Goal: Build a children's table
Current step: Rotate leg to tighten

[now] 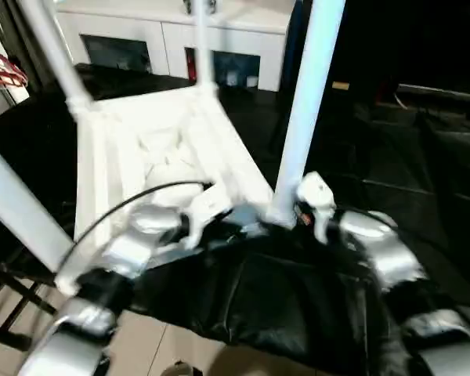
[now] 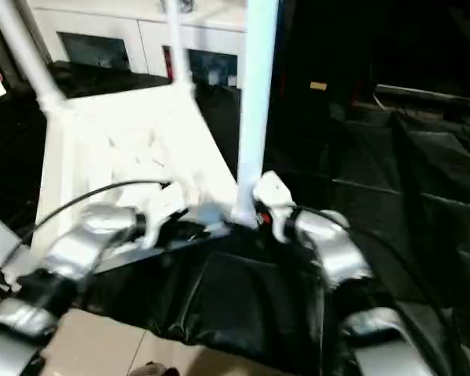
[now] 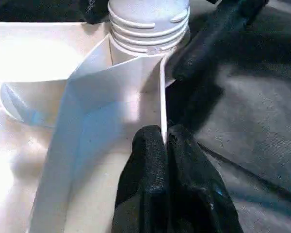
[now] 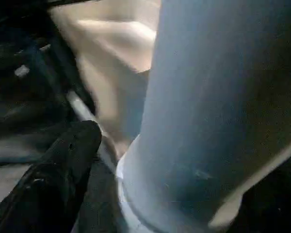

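One leg (image 1: 307, 102) sits between the right gripper's (image 4: 121, 160) fingers, not yet grasped, needing straight twisting while the left gripper (image 3: 164, 145) pinches the tabletop (image 1: 110, 157) rim.

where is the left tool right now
The left tool is at the near rim of the upturned table top, its fingers pinching the thin rim wall beside the corner socket holding the nearest leg.

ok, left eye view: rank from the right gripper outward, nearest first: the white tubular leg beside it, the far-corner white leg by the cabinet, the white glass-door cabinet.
1. White tubular leg, upright in the near corner socket, right beside the right gripper.
2. Far-corner white leg, across the upturned white tabletop.
3. White glass-door cabinet, behind, at the back.
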`<state>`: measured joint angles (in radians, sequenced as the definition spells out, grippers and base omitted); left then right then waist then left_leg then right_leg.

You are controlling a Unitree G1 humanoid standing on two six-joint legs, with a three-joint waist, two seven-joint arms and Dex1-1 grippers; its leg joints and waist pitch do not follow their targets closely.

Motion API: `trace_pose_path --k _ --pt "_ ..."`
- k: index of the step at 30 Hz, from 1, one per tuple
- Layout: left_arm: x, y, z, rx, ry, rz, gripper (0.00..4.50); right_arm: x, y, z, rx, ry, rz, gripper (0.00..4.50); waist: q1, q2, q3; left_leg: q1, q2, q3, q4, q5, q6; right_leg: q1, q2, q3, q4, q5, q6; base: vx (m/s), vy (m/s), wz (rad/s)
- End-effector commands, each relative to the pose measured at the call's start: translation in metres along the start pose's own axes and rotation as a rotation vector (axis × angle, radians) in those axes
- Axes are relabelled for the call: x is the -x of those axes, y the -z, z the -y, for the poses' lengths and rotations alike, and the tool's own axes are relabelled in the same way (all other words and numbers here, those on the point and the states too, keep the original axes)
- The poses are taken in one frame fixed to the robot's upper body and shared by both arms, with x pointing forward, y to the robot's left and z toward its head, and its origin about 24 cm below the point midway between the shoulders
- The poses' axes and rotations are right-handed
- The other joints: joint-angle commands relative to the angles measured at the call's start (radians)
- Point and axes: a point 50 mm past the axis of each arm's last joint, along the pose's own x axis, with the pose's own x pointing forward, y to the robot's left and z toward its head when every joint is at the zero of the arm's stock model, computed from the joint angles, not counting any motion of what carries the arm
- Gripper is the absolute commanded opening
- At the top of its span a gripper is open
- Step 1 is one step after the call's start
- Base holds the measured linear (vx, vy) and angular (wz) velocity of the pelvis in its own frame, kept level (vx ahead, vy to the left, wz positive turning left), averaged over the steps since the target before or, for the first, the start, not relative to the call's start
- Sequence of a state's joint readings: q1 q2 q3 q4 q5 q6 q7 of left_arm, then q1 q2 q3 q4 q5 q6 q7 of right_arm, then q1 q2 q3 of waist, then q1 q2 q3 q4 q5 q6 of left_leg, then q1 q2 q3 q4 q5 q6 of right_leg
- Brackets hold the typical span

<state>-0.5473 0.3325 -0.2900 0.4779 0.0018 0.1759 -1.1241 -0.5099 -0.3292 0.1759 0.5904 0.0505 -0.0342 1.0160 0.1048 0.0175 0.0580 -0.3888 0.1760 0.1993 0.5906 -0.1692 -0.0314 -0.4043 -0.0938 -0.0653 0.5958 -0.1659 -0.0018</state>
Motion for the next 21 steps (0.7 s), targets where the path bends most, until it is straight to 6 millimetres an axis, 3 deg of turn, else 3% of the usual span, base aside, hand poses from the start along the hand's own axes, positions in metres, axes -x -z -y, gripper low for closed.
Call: trace_pose_path --k 1,3,6,8,21 --pt "-0.002 -0.016 0.009 -0.063 0.113 0.076 0.00 0.003 -0.006 -0.003 0.030 -0.094 -0.007 4.18 0.000 -0.009 -0.070 0.027 0.061 -0.024 -0.074 -0.261 0.044 0.041 -0.062 0.042 -0.062 -0.244 -0.243 0.000 0.000 0.00" --pt "0.000 -0.015 0.010 -0.063 0.127 0.072 0.00 0.005 -0.006 -0.004 0.028 -0.114 -0.008 4.03 0.000 -0.014 -0.070 0.026 0.062 -0.024 -0.075 -0.261 0.044 0.042 -0.063 0.043 -0.064 -0.252 -0.237 0.000 0.000 0.00" --pt "0.004 -0.013 0.012 -0.063 0.149 0.069 0.00 0.008 -0.008 -0.005 0.030 -0.150 -0.005 4.03 0.006 -0.011 -0.070 0.028 0.063 -0.024 -0.075 -0.261 0.040 0.039 -0.064 0.044 -0.063 -0.267 -0.234 0.000 0.000 0.00" --pt "0.006 -0.011 0.013 -0.057 0.168 0.061 0.00 0.009 -0.008 -0.005 0.031 -0.156 -0.006 3.68 0.007 -0.011 -0.069 0.030 0.063 -0.024 -0.075 -0.264 0.035 0.036 -0.063 0.044 -0.063 -0.268 -0.235 0.000 0.000 0.00" --pt "0.009 -0.006 0.018 -0.040 0.205 0.040 0.00 0.010 -0.007 -0.012 0.012 -0.220 -0.009 2.78 0.010 -0.013 -0.072 0.027 0.062 -0.024 -0.072 -0.231 0.041 0.040 -0.063 0.043 -0.058 -0.234 -0.239 0.000 0.000 0.00"
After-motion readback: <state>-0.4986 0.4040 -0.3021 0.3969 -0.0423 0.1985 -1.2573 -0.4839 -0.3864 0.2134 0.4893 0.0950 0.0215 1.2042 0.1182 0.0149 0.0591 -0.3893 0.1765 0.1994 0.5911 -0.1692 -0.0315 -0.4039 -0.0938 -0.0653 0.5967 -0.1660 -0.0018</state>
